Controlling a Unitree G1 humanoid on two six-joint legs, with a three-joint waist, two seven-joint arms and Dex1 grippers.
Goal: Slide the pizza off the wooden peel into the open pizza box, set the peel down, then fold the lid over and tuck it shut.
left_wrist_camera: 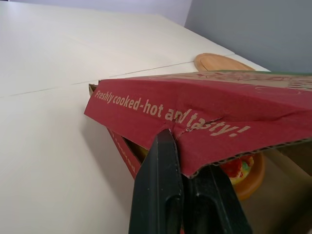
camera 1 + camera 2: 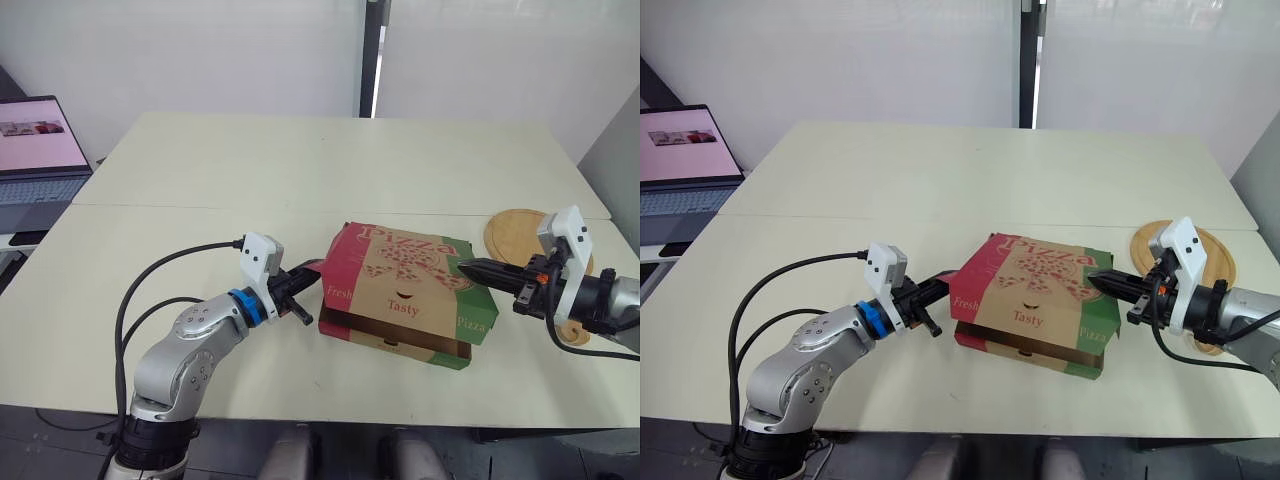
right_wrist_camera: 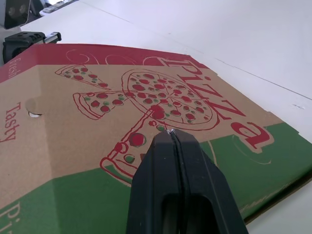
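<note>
Table [image 2: 200,250], lidded pizza box [image 2: 405,290], wooden peel [image 2: 512,232] nearby

Over at the left edge, a laptop [image 2: 35,150] stands open, its screen glowing pale pink with a small strip of pictures near the top, keyboard below it. It sits just off the tabletop's left side; on what, I cannot tell. Two cream tables meet edge to edge, the far table [image 2: 330,150] and the near table [image 2: 110,270], with a thin seam [image 2: 200,208] across between them. Behind runs a white wall [image 2: 200,50], cut by a dark vertical strip [image 2: 372,60]. A grey wall [image 2: 622,160] closes the right.
</note>
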